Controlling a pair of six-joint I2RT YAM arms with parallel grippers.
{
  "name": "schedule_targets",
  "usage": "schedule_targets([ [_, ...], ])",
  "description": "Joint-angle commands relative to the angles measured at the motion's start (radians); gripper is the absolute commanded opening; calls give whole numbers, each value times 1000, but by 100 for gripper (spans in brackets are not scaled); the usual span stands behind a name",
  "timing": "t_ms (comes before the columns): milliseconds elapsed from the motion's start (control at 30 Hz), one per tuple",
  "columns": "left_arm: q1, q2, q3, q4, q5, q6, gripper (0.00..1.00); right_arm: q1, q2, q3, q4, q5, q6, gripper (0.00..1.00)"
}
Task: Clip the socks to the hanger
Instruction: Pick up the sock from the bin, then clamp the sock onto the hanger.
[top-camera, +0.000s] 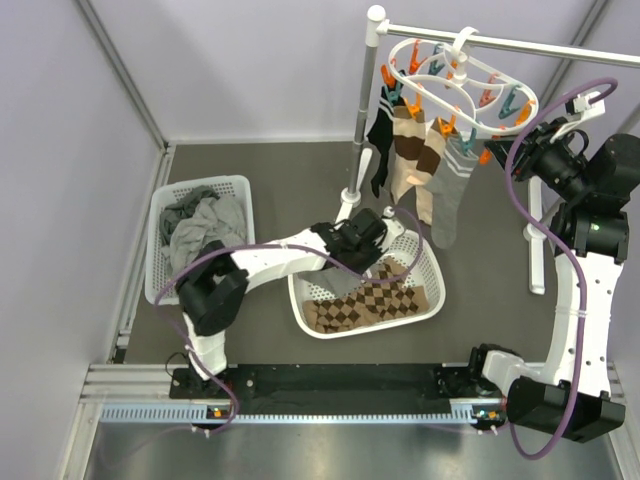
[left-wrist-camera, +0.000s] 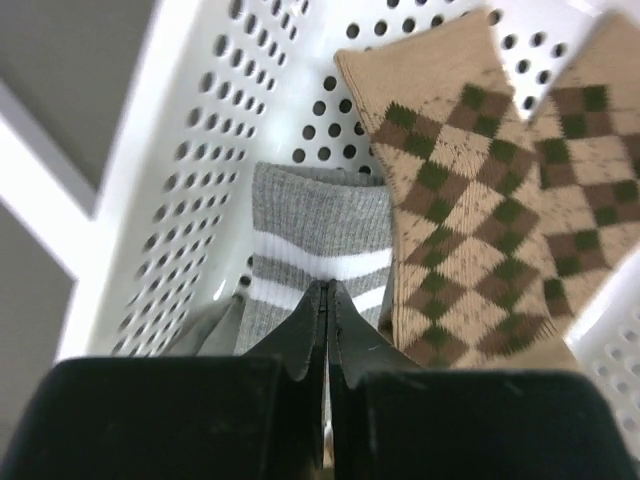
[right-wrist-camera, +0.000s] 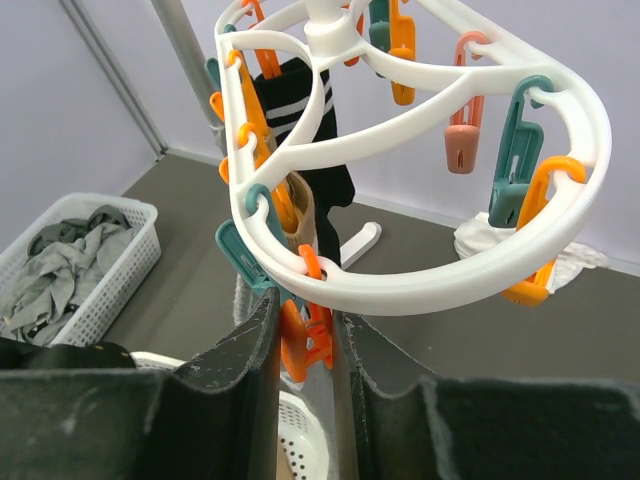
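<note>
A grey sock (left-wrist-camera: 320, 225) with white stripes lies in the white basket (left-wrist-camera: 190, 200) down below the hanger (right-wrist-camera: 450, 285), touching the diamond-patterned cloth (left-wrist-camera: 470, 200). Other socks (top-camera: 410, 155) hang pegged under the hanger. The grey sock looks light and floppy, and ribbed enough not to be slippery. I'd reckon the cuff end is the place to pinch it, since only a thin edge will feed into a peg and the rest will just dangle. The left gripper (left-wrist-camera: 328, 295) points down over the striped band with its fingers pressed together; whether any cloth is caught between them I can't tell. Its arm reaches out long and low toward the hanger, wrist tipped downward. The right arm rears up tall, its gripper (right-wrist-camera: 305, 312) level with the hanger's rim and closed narrow on an orange peg (right-wrist-camera: 305, 345).
</note>
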Motion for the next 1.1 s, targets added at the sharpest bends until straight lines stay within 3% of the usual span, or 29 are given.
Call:
schedule_targets([
  [0, 6, -224, -80, 179, -1, -4, 0, -11, -28, 24, -6, -17, -3, 0],
  [133, 6, -376, -176, 359, 29, -6, 0, -11, -31, 24, -2, -16, -1, 0],
  [367, 6, -501, -257, 656, 126, -43, 0, -11, -25, 30, 11, -24, 17, 0],
  [767, 4, -444, -156, 954, 180, -113, 0, -11, -24, 33, 44, -47, 60, 0],
  [1067, -5, -294, -25, 1106, 204, -193, 0, -11, -25, 47, 63, -47, 111, 0],
])
